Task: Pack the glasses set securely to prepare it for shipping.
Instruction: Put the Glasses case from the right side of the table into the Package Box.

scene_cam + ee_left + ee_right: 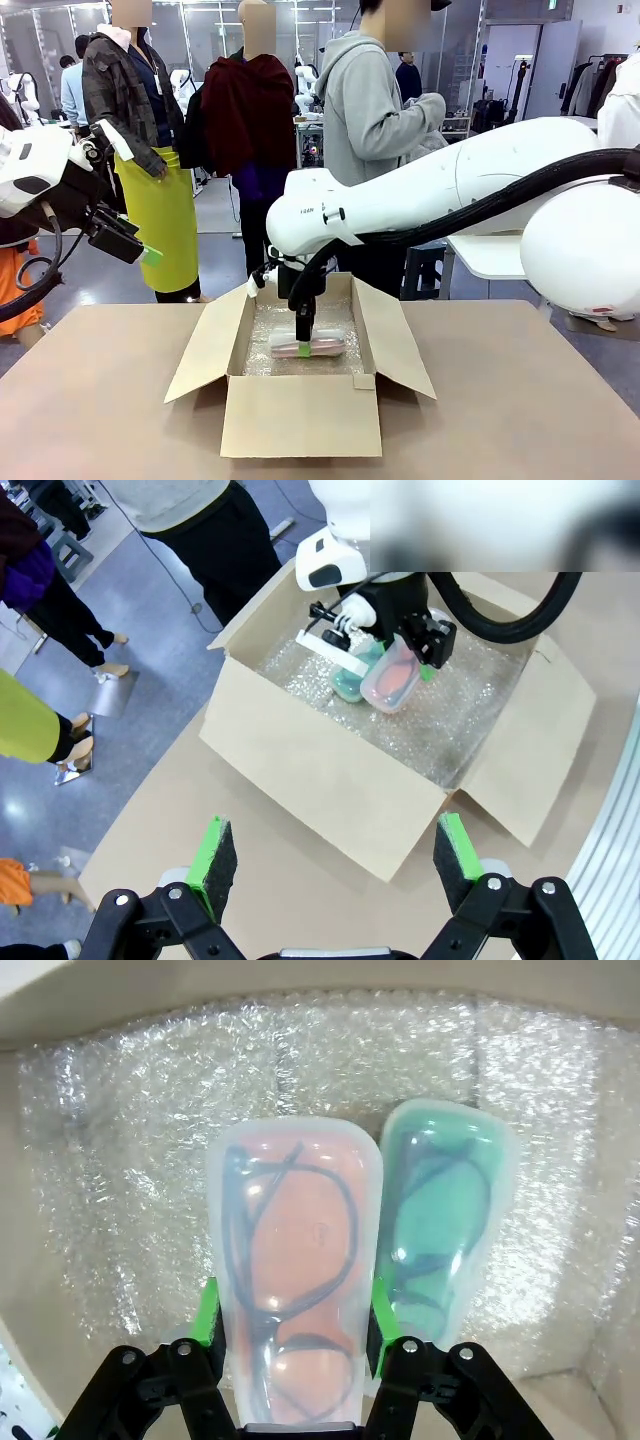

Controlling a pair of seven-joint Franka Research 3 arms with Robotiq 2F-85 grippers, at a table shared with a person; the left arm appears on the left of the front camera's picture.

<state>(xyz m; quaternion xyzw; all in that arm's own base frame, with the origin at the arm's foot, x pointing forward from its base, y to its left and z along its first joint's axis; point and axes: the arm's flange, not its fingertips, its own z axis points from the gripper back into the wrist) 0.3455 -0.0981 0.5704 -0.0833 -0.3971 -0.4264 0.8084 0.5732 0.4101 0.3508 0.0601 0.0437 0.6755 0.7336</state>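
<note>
Open cardboard box (pixel 300 430) on worktop (pixel 100 400), lined with bubble wrap (pixel 120 1160). Right pincer (pixel 293 1312) reaches down inside, clamped on pinkish case (pixel 295 1230). Mint-green case (pixel 445 1210) lies just beside that pincer, on the wrap. Left pincer (pixel 333 852) spread wide, empty, raised well apart.

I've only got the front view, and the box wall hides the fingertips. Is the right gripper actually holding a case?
Observer: Yes, the right gripper is shut on the pinkish case, with spectacles visible inside.
Operator: And the green one?
Observer: The mint-green case lies beside it on the bubble wrap lining the box.
Operator: Left gripper?
Observer: The left gripper is open, holding nothing, outside the box.
</note>
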